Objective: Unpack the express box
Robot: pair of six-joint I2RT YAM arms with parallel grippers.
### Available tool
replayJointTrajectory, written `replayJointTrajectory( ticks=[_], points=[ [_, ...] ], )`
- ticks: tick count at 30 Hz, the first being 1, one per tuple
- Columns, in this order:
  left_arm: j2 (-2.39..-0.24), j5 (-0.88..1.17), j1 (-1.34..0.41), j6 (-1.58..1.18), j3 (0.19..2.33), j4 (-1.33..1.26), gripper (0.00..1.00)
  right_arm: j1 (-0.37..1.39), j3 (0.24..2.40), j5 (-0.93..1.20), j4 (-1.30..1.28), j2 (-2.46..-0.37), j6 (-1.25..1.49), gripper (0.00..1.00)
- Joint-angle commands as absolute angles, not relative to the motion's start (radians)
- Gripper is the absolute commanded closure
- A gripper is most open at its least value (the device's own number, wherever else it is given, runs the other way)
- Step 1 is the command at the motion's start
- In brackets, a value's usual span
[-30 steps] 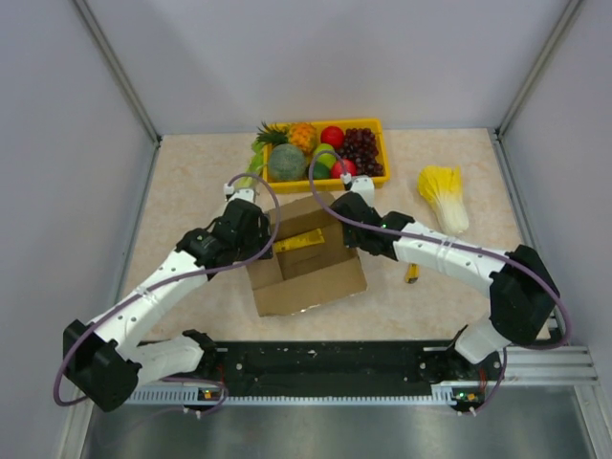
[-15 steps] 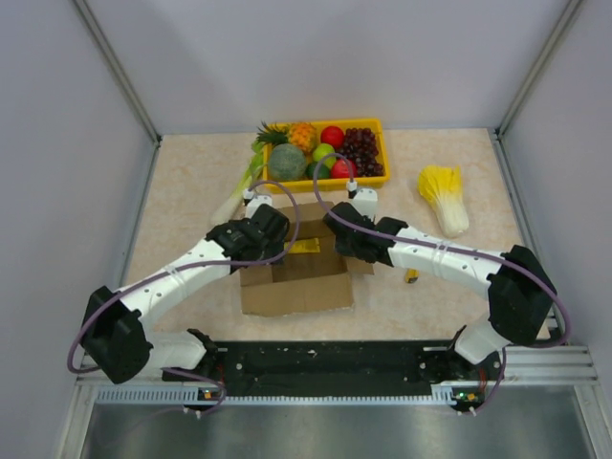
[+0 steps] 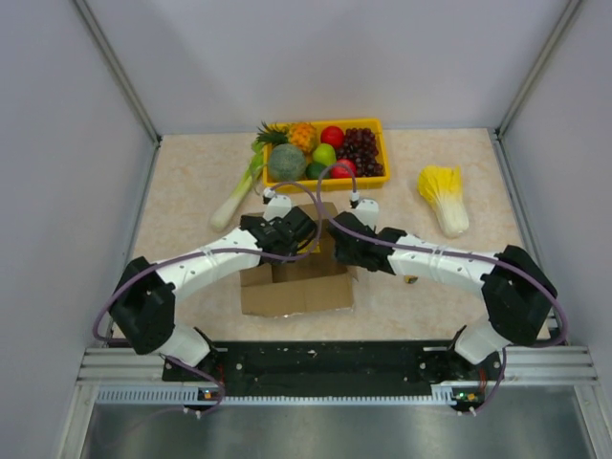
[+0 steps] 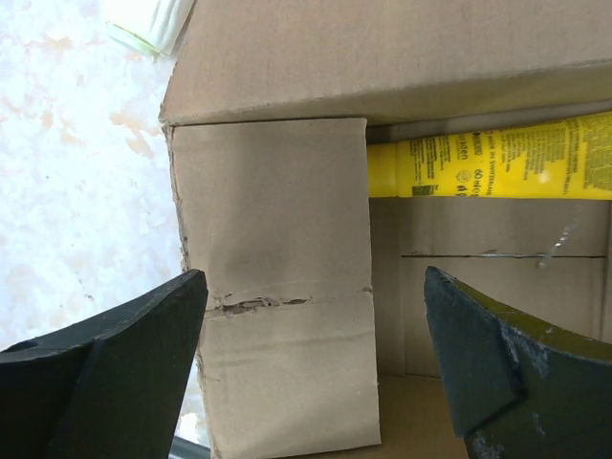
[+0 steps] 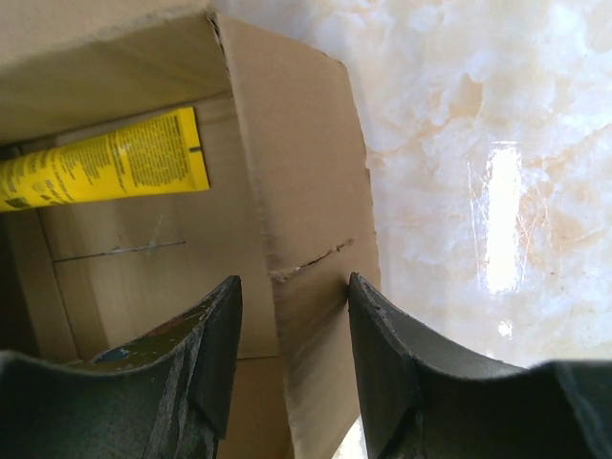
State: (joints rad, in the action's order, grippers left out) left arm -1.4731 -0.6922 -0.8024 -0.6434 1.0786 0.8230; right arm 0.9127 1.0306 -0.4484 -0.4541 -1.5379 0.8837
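Box [image 3: 296,292] on table [image 3: 182,206] centre, open, yellow tube [image 4: 488,167] inside. L hand [image 4: 316,316] wide over left flap [image 4: 277,287]; R hand [image 5: 295,320] half-open astride right flap [image 5: 306,191]. Risk: you snag a flap w/ a finger, box drags.

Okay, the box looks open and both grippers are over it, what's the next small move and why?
Probably lower the left gripper into the express box toward the yellow tube. The tube lies exposed inside, and both that gripper and the right gripper hang open and empty above the box.
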Motion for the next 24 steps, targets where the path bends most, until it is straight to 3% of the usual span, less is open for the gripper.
replayJointTrajectory(
  ticks=[1,17,24],
  points=[
    [-1.522,-0.788,-0.824,-0.704,1.12,0.877,0.01,0.901,0.967,-0.374,-0.329,-1.488,0.893,0.53],
    [-1.704,-0.963,-0.833,-0.897,1.137,0.989,0.01,0.864,0.856,-0.262,-0.189,-1.474,0.911,0.53],
    [-1.655,-1.011,-0.831,-0.972,1.14,1.035,0.01,0.854,0.859,-0.249,-0.189,-1.488,0.916,0.55]
  ],
)
